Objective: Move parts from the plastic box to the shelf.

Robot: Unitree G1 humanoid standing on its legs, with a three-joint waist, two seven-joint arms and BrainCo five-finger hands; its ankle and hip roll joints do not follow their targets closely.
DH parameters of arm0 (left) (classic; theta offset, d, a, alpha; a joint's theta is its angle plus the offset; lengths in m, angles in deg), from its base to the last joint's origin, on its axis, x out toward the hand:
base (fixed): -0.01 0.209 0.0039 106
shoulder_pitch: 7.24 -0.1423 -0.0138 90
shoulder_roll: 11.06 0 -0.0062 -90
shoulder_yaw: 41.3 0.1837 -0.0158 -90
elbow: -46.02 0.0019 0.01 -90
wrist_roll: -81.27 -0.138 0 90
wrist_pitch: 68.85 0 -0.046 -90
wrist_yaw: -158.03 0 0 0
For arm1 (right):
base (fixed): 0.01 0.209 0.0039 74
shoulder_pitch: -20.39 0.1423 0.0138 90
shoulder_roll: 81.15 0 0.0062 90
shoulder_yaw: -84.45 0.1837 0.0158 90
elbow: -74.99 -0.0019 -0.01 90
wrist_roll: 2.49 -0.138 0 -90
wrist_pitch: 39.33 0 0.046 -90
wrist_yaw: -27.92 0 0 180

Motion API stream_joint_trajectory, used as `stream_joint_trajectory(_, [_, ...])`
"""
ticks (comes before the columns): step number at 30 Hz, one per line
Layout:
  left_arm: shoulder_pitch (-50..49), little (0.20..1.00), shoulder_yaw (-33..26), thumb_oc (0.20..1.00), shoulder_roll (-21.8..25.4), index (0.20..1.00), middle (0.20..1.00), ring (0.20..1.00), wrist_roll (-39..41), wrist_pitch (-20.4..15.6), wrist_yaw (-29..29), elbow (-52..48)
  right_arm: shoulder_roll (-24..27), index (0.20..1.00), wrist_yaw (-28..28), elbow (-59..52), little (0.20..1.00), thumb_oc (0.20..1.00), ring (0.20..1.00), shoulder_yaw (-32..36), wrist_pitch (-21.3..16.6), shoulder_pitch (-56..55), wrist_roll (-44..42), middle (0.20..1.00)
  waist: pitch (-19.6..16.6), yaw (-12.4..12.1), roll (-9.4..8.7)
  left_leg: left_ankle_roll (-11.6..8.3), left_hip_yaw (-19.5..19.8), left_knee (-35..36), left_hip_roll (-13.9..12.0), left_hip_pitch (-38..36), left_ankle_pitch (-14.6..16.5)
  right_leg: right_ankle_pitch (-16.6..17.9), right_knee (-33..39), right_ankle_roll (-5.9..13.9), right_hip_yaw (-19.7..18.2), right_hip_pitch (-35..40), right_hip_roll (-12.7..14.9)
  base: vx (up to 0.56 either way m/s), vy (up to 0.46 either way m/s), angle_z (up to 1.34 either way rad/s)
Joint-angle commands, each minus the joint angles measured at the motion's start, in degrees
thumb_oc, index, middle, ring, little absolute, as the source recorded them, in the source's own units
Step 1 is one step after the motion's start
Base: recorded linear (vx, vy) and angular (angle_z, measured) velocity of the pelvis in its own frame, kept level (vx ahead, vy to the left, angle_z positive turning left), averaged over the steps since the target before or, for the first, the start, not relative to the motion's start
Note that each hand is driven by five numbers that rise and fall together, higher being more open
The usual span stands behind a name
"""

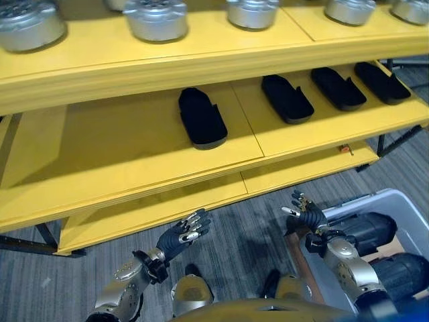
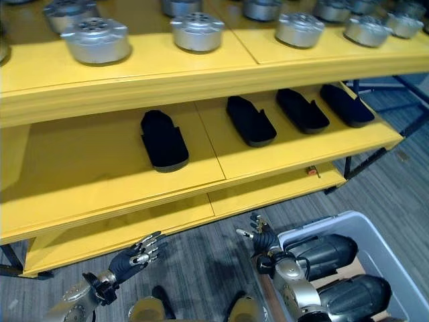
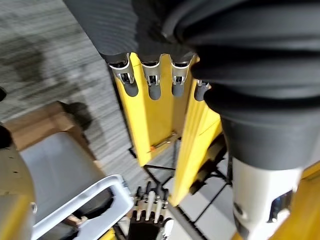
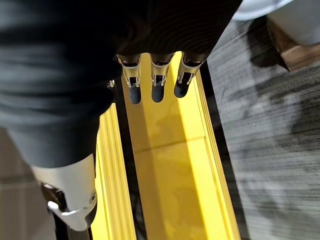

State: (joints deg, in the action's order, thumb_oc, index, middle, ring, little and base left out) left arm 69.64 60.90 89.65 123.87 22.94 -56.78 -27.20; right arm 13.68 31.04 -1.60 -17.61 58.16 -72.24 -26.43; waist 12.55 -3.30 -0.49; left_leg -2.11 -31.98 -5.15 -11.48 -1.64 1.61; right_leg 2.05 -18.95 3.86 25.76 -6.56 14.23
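No text, label, number or sign can be read in any of the views. The yellow shelf [image 1: 134,161] shows plain boards, and the black parts [image 1: 201,117] and silver parts [image 1: 155,20] on it carry no legible marking. The plastic box [image 1: 409,204] shows no print that can be made out.

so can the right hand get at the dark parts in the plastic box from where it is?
Probably yes. The right hand hangs open and empty just beside the plastic box, whose top is open, and nothing lies between it and the dark parts.
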Motion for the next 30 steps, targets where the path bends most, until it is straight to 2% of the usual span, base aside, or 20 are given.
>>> stream_joint_trajectory(1, [0.91,1.0,-1.57,1.0,-1.45,1.0,1.0,1.0,2.76,-4.45,-1.15,-3.01,2.56,1.0,2.36,-2.04,1.0,1.0,1.0,1.77,-1.22,1.67,0.65,1.0,-0.38,-0.73,-0.32,3.86,0.31,0.29,3.17,-1.09,0.79,-6.86,-0.04,4.93,1.36,7.81,1.55,-0.02,-0.235,-1.24])
stream_joint_trajectory(2, [0.91,1.0,-1.67,1.0,-1.62,1.0,1.0,1.0,3.34,-4.44,-0.67,-3.04,2.66,1.0,2.4,-2.25,1.0,1.0,1.0,1.73,-0.98,1.71,0.84,1.0,-0.4,-0.8,-0.49,3.48,-0.08,0.05,2.8,-1.06,0.58,-6.92,1.74,4.73,2.0,8.58,1.06,-0.02,-0.361,-1.43])
stream_joint_trajectory(3, [0.91,1.0,-2.16,1.0,-2.8,1.0,1.0,1.0,5.8,-3.17,0.79,-3.12,3.05,1.0,2.78,-3.52,1.0,1.0,1.0,1.67,0.59,1.5,1.03,1.0,-0.47,-1.01,-1.27,2.19,-1.39,-0.56,1.78,-0.72,-0.4,-6.88,7.06,4.53,3.22,10.87,-0.31,0.0,-0.259,-1.2])
stream_joint_trajectory(5, [0.91,1.0,-2.35,1.0,-4.39,1.0,1.0,1.0,7.2,-1.04,2.73,-3.07,3.56,1.0,2.3,-5.23,1.0,1.0,1.0,2.11,0.37,0.43,2.36,1.0,-0.55,-0.72,-1.94,0.5,-1.89,-0.43,0.19,0.0,-2.24,-6.26,10.9,4.12,2.7,12.4,-1.96,-0.01,-0.289,-0.95])
stream_joint_trajectory(6, [0.86,1.0,-2.33,1.0,-4.48,1.0,1.0,1.0,7.11,-0.96,2.88,-3.11,3.63,1.0,2.2,-5.43,1.0,1.0,1.0,2.18,0.38,0.29,2.48,1.0,-0.59,-0.73,-1.95,0.34,-1.97,-0.41,0.02,0.05,-2.4,-6.19,11.13,4.06,2.64,12.46,-2.08,-0.02,-0.251,-0.85])
stream_joint_trajectory(11, [-1.57,1.0,-2.3,1.0,-6.31,1.0,1.0,1.0,7.38,-1.69,4.45,-3.56,5.75,1.0,4.61,-10.03,1.0,1.0,1.0,4.13,-0.64,-2.68,3.74,1.0,-0.2,0.82,-2.82,-2.21,-4.25,-0.42,-4.04,0.78,-4.8,-5.81,12.63,3.28,2.73,12.46,-2.92,-0.02,-0.226,-0.73])
stream_joint_trajectory(21, [-2.74,1.0,-3.78,1.0,-7.26,1.0,1.0,1.0,7.87,-2.07,4.21,-3.02,6.75,1.0,12.47,-7.44,1.0,1.0,1.0,9.56,-1.33,-5.41,4.71,1.0,-0.09,4.94,-3.93,-4.42,-7.41,-2.54,-10.06,-0.47,-5.34,-7.63,9.47,1.1,-0.05,9.33,-4.39,0.03,-0.235,-0.42])
stream_joint_trajectory(22, [-2.39,1.0,-3.78,1.0,-7.46,1.0,1.0,1.0,7.41,-2.46,4.12,-3.03,7.0,1.0,13.06,-6.62,1.0,1.0,1.0,10.34,-1.09,-5.51,5.12,1.0,-0.12,5.59,-4.09,-5.19,-7.86,-3.48,-11.43,-0.66,-6.12,-7.87,9.38,0.67,-0.58,9.05,-4.91,0.08,-0.242,-0.46])
stream_joint_trajectory(24, [-2.22,1.0,-3.66,1.0,-7.76,1.0,1.0,1.0,5.93,-4.05,3.98,-3.11,7.18,1.0,13.28,-6.15,1.0,1.0,1.0,10.67,-1.12,-5.61,5.38,1.0,-0.12,6.02,-4.23,-5.88,-8.31,-4.12,-12.53,-0.85,-6.98,-7.91,9.48,0.37,-0.85,8.86,-5.26,0.07,-0.213,-0.55])
stream_joint_trajectory(25, [-2.23,1.0,-3.69,1.0,-8.2,1.0,1.0,1.0,6.74,-5.98,5.04,-3.18,7.46,1.0,13.16,-5.71,1.0,1.0,1.0,11.11,-1.41,-5.75,5.96,1.0,-0.08,6.26,-4.27,-6.7,-8.88,-5.09,-13.95,-0.85,-7.82,-8.07,9.72,-0.09,-1.02,8.82,-5.72,0.1,-0.278,-0.89])
stream_joint_trajectory(26, [-1.89,1.0,-4.38,1.0,-8.73,1.0,1.0,1.0,11.44,-6.85,6.91,-3.34,7.61,1.0,13.05,-5.15,1.0,1.0,1.0,11.44,-1.73,-5.97,7.18,1.0,-0.1,6.68,-4.18,-7.57,-9.0,-5.75,-15.16,-1.03,-8.97,-8.34,9.72,-0.44,-1.33,8.64,-6.15,0.09,-0.252,-0.89])
stream_joint_trajectory(30, [0.06,1.0,-6.75,1.0,-9.27,1.0,1.0,1.0,9.59,-8.4,8.07,-3.44,7.55,1.0,12.87,-3.96,1.0,1.0,1.0,10.87,-1.59,-5.93,7.28,1.0,-0.31,6.77,-3.84,-9.28,-8.16,-6.26,-17.21,-1.21,-11.44,-9.19,8.75,-1.15,-1.91,7.93,-6.69,0.08,-0.191,-0.65])
